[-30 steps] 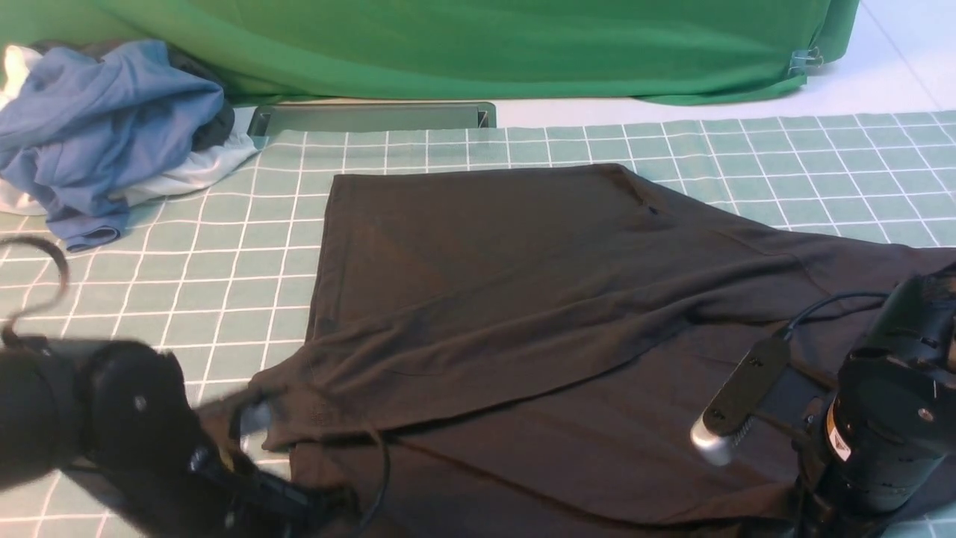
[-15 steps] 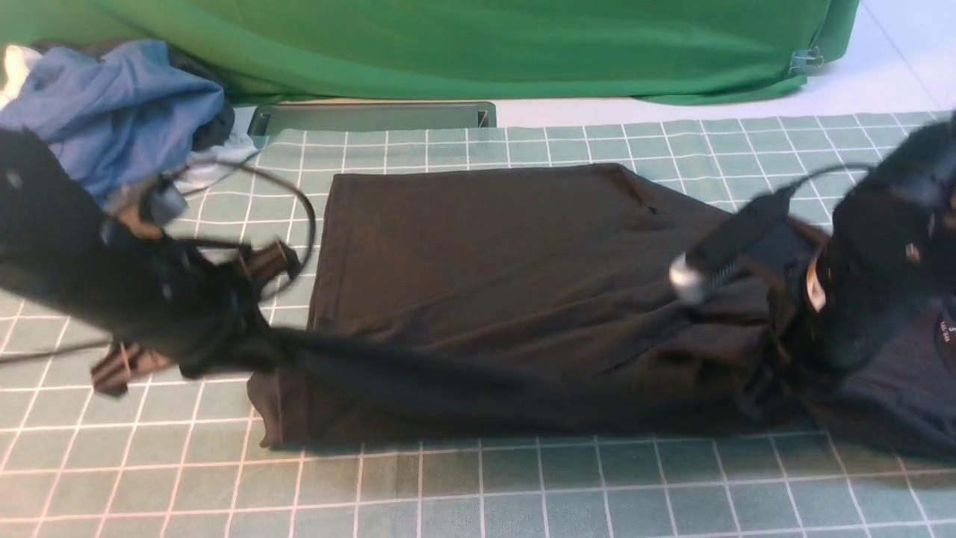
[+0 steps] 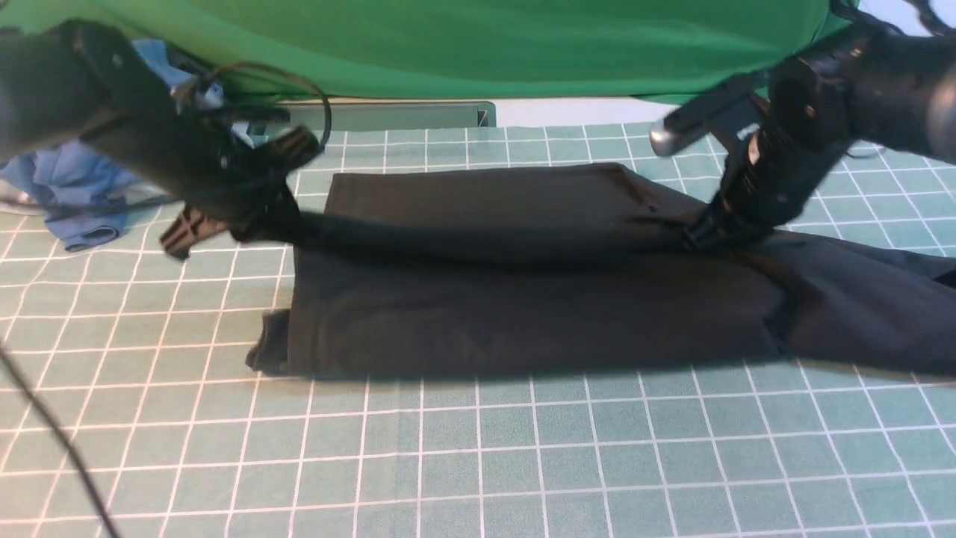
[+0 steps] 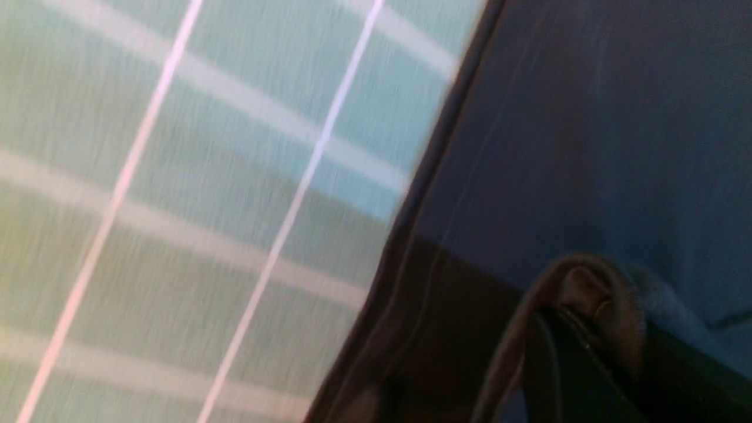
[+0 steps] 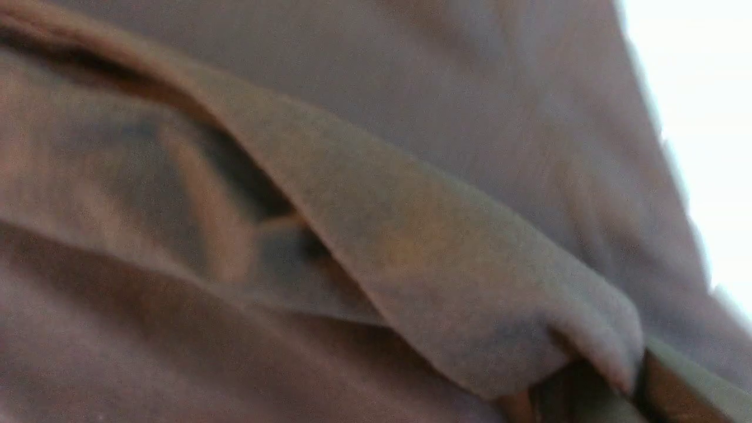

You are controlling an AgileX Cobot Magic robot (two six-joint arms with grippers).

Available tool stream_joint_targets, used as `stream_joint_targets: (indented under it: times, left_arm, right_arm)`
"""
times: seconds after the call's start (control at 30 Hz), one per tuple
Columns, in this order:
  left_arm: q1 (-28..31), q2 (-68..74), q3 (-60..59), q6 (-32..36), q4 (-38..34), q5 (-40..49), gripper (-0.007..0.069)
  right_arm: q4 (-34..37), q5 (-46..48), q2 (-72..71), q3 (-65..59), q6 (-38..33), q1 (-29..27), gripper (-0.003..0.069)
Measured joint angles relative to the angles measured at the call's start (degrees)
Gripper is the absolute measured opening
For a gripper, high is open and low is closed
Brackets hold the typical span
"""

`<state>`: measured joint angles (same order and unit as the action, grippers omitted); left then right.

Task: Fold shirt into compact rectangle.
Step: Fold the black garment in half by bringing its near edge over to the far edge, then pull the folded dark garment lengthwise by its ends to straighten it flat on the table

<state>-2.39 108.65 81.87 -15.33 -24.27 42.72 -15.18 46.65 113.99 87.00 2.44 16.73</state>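
Observation:
The black shirt (image 3: 523, 314) lies across the checked mat, folded lengthwise, with a raised flap stretched between both grippers along its far side. My left gripper (image 3: 278, 223) is shut on the flap's left end, near the shirt's far left corner. My right gripper (image 3: 703, 233) is shut on the flap's right end, where the body meets the part trailing right (image 3: 874, 306). In the left wrist view, dark cloth (image 4: 587, 288) bunches at the jaws. In the right wrist view, a thick fold of the shirt (image 5: 446, 282) runs into the jaws. The chest print and neck label are hidden.
A heap of blue and white garments (image 3: 67, 179) lies at the far left, partly behind the left arm. The green backdrop cloth (image 3: 478, 45) hangs along the back, with a grey slot (image 3: 388, 116) below it. The checked mat (image 3: 478, 456) spreads in front of the shirt.
Both grippers have lifted the shirt's near edge and carried it away from the robot to the far side, laying it over the body. The shirt now looks narrower front to back.

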Motion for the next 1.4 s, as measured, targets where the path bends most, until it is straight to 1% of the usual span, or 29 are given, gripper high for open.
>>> stream_joint_targets:
  times: [0.03, 0.2, 0.37, 0.43, 0.53, 0.57, 0.6, 0.63, 0.7, 0.77, 0.8, 0.83, 0.9, 0.93, 0.97, 1.0, 1.07, 1.1, 1.17, 1.27, 1.3, 1.33, 1.4]
  left_arm:
    - [0.6, 3.0, 4.1, 0.0, -0.1, 0.3, 0.003]
    - [2.0, 12.9, 17.2, 0.7, -0.2, 1.7, 0.003]
    - [2.1, 21.7, 28.7, 2.3, -0.5, 1.6, 0.0018]
    - [2.1, 24.1, 31.0, 2.3, -0.7, 1.5, 0.0017]
    - [2.1, 28.1, 35.5, 2.4, -0.9, 1.4, 0.002]
    - [2.1, 28.8, 36.3, 2.4, -0.9, 1.6, 0.0023]
    - [2.1, 29.3, 36.8, 2.4, -0.9, 1.9, 0.0035]
    - [2.1, 29.5, 37.4, 2.5, -0.7, 3.1, 0.0059]
    - [2.2, 29.5, 38.7, 2.5, -0.4, 5.1, 0.0103]
    - [2.3, 29.3, 40.8, 2.5, -0.1, 8.1, 0.015]
    - [2.4, 28.7, 42.9, 2.6, 0.3, 11.8, 0.0187]
    - [2.4, 28.7, 42.9, 2.6, 0.4, 11.8, 0.0193]
    - [2.4, 27.9, 46.1, 3.4, 1.1, 18.0, 0.0244]
    - [2.3, 27.3, 48.5, 4.3, 1.4, 22.7, 0.0273]
    - [2.1, 26.9, 49.5, 4.8, 1.5, 24.4, 0.0269]
    - [1.8, 26.5, 50.1, 5.0, 1.6, 25.3, 0.0253]
    - [1.3, 26.0, 50.5, 5.3, 1.2, 26.2, 0.0183]
    - [0.9, 25.6, 50.1, 5.4, 0.7, 26.4, 0.013]
    - [-0.2, 24.3, 47.5, 5.8, 0.0, 26.3, 0.005]
    - [-3.3, 22.1, 41.8, 6.2, 0.0, 26.3, 0.0015]
    - [-3.5, 21.9, 40.9, 6.4, 0.1, 26.3, 0.0013]
    - [-6.2, 21.4, 37.5, 6.8, 0.3, 26.6, 0.0012]
    - [-8.6, 21.7, 34.9, 7.0, 0.9, 26.8, 0.0012]
  right_arm:
    - [0.0, -0.5, 2.4, 2.4, 0.0, -0.6, 0.0064]
    - [0.2, -4.0, 8.9, 9.9, 0.0, -2.3, 0.0067]
    - [0.0, -11.2, 13.1, 11.7, 0.0, -3.7, 0.0092]
    - [0.0, -12.7, 13.8, 11.8, 0.0, -4.0, 0.0104]
    - [-0.1, -15.5, 14.9, 11.9, 0.7, -4.6, 0.0175]
    - [-0.2, -15.7, 15.0, 11.9, 1.4, -4.7, 0.0216]
    - [-0.3, -15.7, 15.0, 11.9, 1.8, -4.8, 0.0244]
    - [-0.3, -15.6, 15.0, 12.0, 2.4, -4.9, 0.0295]
    - [-0.4, -14.6, 14.9, 12.4, 2.7, -5.1, 0.0351]
    - [-0.5, -13.0, 14.7, 13.0, 2.8, -5.1, 0.0384]
    - [-0.5, -11.7, 14.5, 13.8, 2.8, -5.1, 0.0399]
    - [-0.5, -11.5, 14.4, 13.8, 2.8, -5.1, 0.04]
    - [-0.5, -9.5, 13.8, 15.4, 2.8, -5.1, 0.0405]
    - [-0.5, -6.7, 13.0, 17.5, 2.8, -5.1, 0.0388]
    - [-0.5, -4.7, 12.3, 18.7, 2.7, -5.1, 0.0357]
    - [-0.4, -2.5, 11.7, 20.4, 2.3, -5.1, 0.0304]
    - [-0.4, 2.0, 10.6, 23.5, 0.7, -5.1, 0.0169]
    - [-0.3, 4.6, 9.9, 25.2, -0.1, -5.1, 0.0108]
    - [-0.3, 10.1, 8.6, 27.6, -1.6, -5.1, 0.0046]
    - [-0.1, 18.2, 6.8, 28.6, -2.4, -5.1, 0.0025]
    - [-0.1, 18.6, 6.7, 28.6, -2.4, -5.1, 0.0025]
    - [0.0, 21.3, 5.7, 28.4, -3.1, -5.2, 0.0023]
    - [0.0, 22.3, 4.8, 27.7, -3.3, -5.2, 0.0023]
